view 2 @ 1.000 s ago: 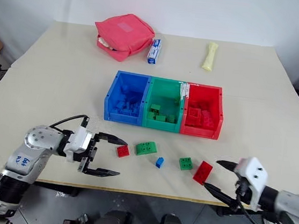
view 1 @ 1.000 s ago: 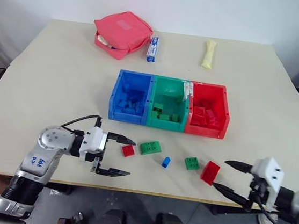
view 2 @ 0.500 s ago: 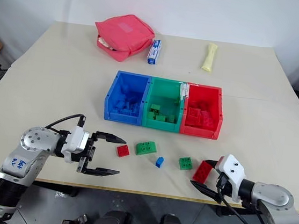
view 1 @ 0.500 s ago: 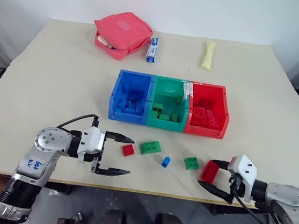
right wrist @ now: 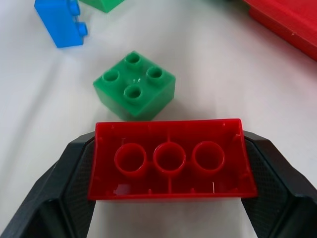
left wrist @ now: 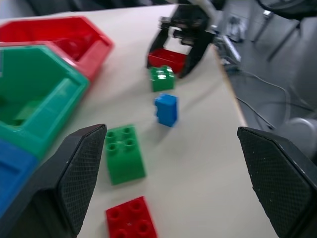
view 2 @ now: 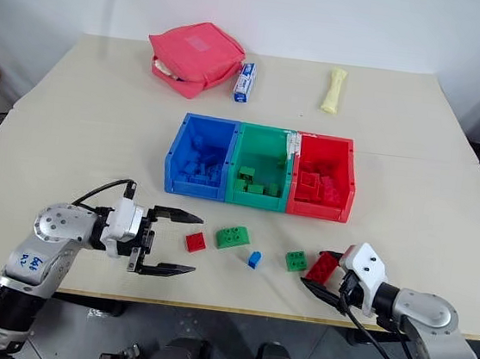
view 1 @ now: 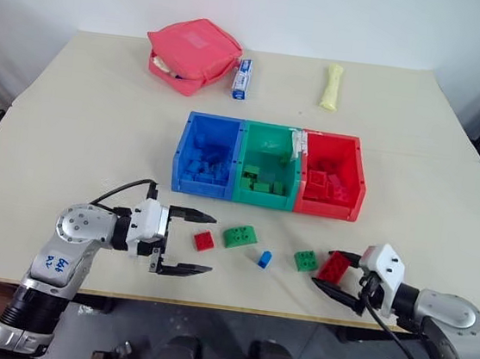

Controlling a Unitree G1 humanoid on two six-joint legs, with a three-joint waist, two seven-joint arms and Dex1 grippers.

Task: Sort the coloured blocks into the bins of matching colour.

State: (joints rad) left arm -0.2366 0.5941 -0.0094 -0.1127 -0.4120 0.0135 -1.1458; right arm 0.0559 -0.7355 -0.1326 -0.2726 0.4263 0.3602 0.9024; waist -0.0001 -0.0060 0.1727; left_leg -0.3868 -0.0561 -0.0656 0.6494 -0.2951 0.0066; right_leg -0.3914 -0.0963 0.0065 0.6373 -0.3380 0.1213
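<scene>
The bins stand in a joined row at mid-table: blue [view 1: 182, 151], green [view 1: 264, 199] and red [view 1: 359, 190], each holding several blocks. In front of them lie loose blocks: a small red one [view 1: 204, 240], a green one [view 1: 240, 236], a tiny blue one [view 1: 265, 259] and a small green one [view 1: 305, 260]. My right gripper [view 1: 328, 270] is shut on a long red block [right wrist: 171, 158], both fingers pressed against its ends, hollow underside facing the wrist view. My left gripper [view 1: 212, 246] stands wide open and level, with the small red block [left wrist: 131, 224] just off its fingertips.
A pink-red fabric pouch [view 1: 194, 51], a blue-white tube [view 1: 242, 78] and a pale yellow piece [view 1: 330, 86] lie at the table's far side. The table's front edge [view 1: 243, 308] runs just below both grippers.
My right gripper came in from the right along the front edge and closed its fingers around the long red block. The left gripper has stayed open beside the small red block.
</scene>
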